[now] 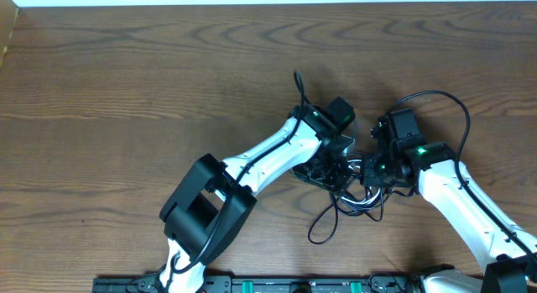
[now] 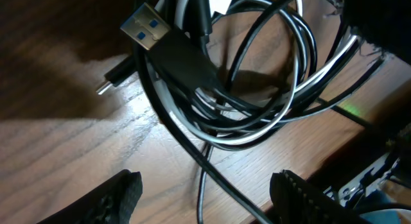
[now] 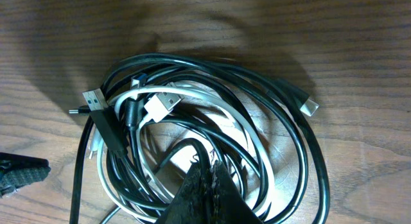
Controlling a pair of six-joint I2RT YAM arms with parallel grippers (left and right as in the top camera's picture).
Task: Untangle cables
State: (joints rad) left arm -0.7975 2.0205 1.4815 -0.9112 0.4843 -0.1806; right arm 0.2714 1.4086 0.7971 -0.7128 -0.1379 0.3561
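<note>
Cables [image 3: 160,105]: two black and one white are seen coiled in one tangle on the wooden table [image 1: 126,91], between both arms | Left gripper [image 2: 209,198]: jaws are spread wide above the coil, nothing is clamped, two black strands pass between them | Right gripper [image 3: 202,182]: fingers are pressed together over the coil; a pinched strand cannot be confirmed

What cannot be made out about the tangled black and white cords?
Overhead: the tangle of thin black and white cords lies mostly under the left hand and right hand.
Right wrist: the shut right hand covers the coil's lower part; whether it pinches a cord is unclear.
Left wrist: the top edge cuts off the loops.
Every view: overlapping hides which cord goes where.
</note>
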